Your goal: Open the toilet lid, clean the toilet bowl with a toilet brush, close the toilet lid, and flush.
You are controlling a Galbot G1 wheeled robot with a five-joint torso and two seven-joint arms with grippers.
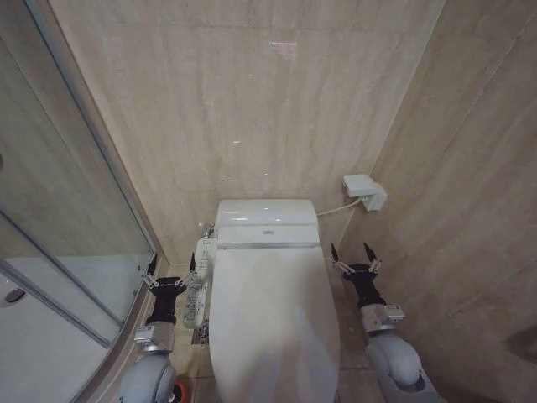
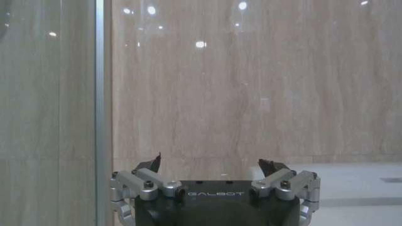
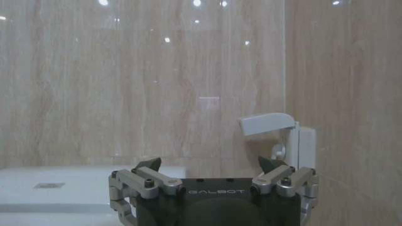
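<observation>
The toilet lid [image 1: 273, 319] is down, a glossy white oval covering the toilet bowl, which is hidden beneath it. My left gripper [image 1: 171, 269] hangs open beside the toilet's left flank, near the long white control panel [image 1: 198, 290]. On the other side of the toilet my right gripper [image 1: 352, 254] is open too, level with the lid's rear end. Each wrist view shows its own gripper [image 2: 210, 165] [image 3: 209, 163] open and empty, facing the beige wall. The toilet brush is out of view.
A glass shower partition [image 1: 67, 243] closes off the left side. Beige tiled walls stand behind and to the right. A white wall box [image 1: 364, 191] [image 3: 279, 134] with a cable sits right of the tank [image 1: 267, 220]. A red object [image 1: 179, 392] peeks out at the bottom left.
</observation>
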